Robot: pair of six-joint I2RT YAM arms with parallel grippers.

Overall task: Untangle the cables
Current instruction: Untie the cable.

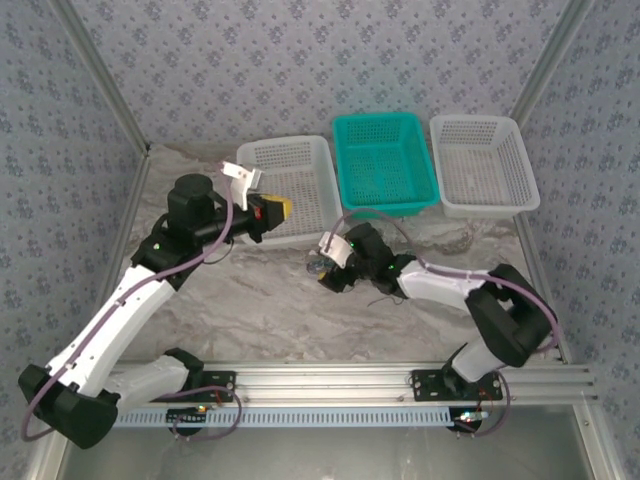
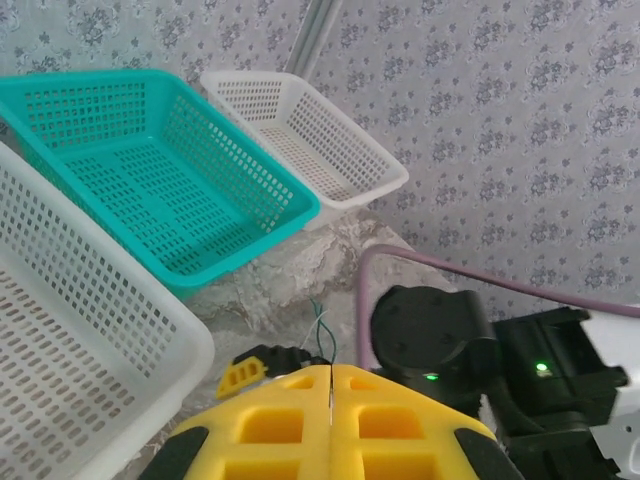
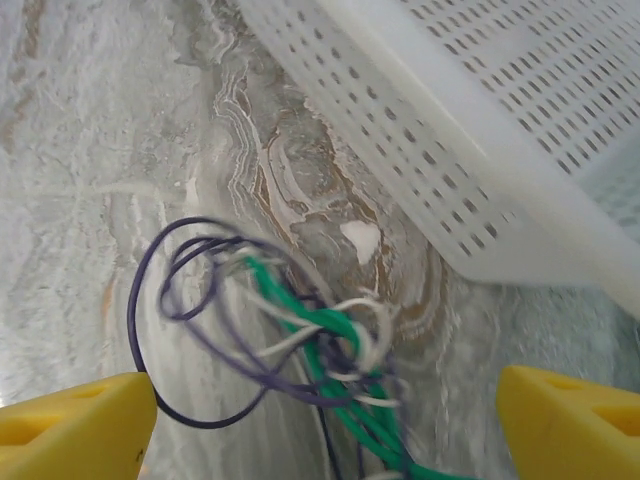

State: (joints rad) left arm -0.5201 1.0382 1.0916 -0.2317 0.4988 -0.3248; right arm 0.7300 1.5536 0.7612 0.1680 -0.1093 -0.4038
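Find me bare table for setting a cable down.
Free: marble table between left arm and right arm. Teal basket and right white basket look empty. Crowded: left white basket's near corner, where left gripper, right gripper and cables bunch.

I have the cables [image 3: 320, 340] on the table [image 3: 90, 120] between the jaws of my right gripper [image 3: 325, 400]; a basket [image 3: 480, 150] sits just ahead, to its right.
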